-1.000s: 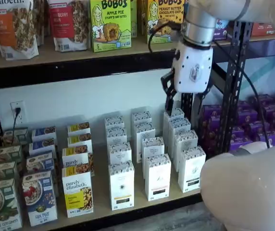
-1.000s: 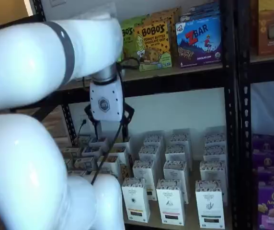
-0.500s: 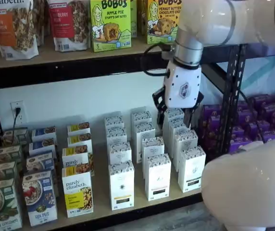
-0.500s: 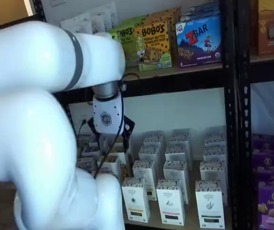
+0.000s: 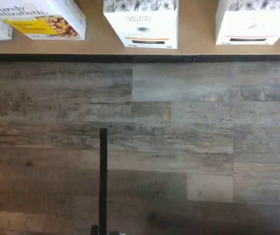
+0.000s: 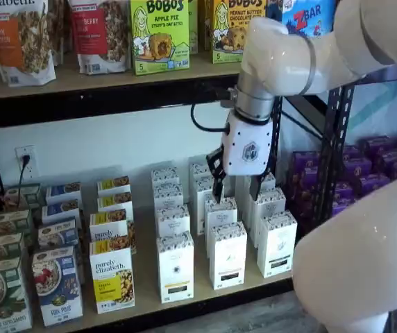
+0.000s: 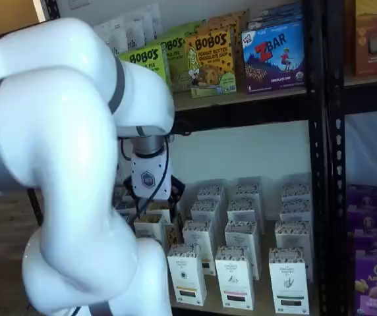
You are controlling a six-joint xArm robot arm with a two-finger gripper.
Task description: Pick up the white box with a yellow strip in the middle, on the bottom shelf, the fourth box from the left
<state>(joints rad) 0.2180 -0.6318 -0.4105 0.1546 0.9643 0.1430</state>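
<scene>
A white robot gripper is hanging with its two black fingers spread apart and holding nothing. The white box is standing upright below the gripper and ahead of it, at the front edge of the bottom shelf. It is likely a light, thin cardboard carton with smooth, fairly slippery faces that dent under hard squeezing. Gripping its two narrow sides near the top looks safest.

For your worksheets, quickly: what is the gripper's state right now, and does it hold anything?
Gripper: open, fingers apart, holding nothing, hanging in front of the rows of white cartons.
</scene>
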